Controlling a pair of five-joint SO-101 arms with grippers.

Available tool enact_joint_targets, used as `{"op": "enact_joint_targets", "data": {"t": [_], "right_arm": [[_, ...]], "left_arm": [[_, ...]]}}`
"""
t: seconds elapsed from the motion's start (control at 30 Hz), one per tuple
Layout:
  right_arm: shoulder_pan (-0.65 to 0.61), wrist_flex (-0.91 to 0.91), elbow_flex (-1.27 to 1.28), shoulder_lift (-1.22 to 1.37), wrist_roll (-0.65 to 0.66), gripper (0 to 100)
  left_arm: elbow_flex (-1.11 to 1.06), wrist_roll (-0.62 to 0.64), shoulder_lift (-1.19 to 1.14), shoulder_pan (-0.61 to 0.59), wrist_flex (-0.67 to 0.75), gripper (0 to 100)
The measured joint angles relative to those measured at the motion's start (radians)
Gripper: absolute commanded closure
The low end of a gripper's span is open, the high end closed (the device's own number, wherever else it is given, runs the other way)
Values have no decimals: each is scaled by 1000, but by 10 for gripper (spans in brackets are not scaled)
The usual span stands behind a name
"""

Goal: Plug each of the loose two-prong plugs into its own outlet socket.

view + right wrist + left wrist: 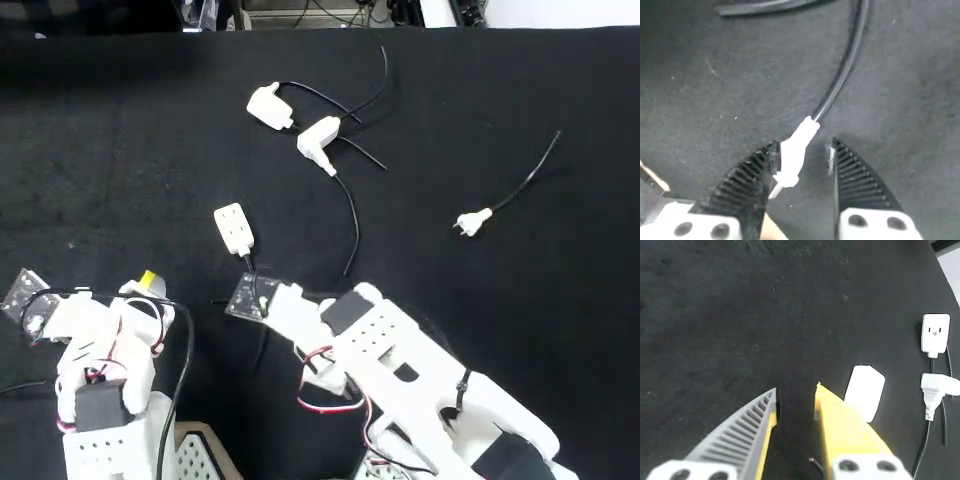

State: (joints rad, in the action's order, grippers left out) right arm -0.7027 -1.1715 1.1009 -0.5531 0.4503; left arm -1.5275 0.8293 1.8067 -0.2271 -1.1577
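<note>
Left gripper hangs with jaws apart over the black cloth, near a white socket block. Right gripper also has jaws apart, a small white plug between them, touching one. Behind lie a second socket and a third with a plug already in it. A last plug lies far right.

1. No writing, number, label or sign can be read in any of the three views.
2. The outlet socket, lying well beyond and to the side of the left gripper, shows a plain white face with only its slots and no marking that can be read.
</note>
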Motion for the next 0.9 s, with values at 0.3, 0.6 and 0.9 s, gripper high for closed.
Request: {"op": "enact_joint_targets", "data": {"t": [0.3,0.6,0.9], "right_arm": [[0,12,29,2,0,905],[34,44,-32,232,95,933],[41,40,-187,494,5,986]], "left_arm": [[0,-6,0,-6,0,870],[0,-8,0,-6,0,870],[0,-8,0,-6,0,870]]}}
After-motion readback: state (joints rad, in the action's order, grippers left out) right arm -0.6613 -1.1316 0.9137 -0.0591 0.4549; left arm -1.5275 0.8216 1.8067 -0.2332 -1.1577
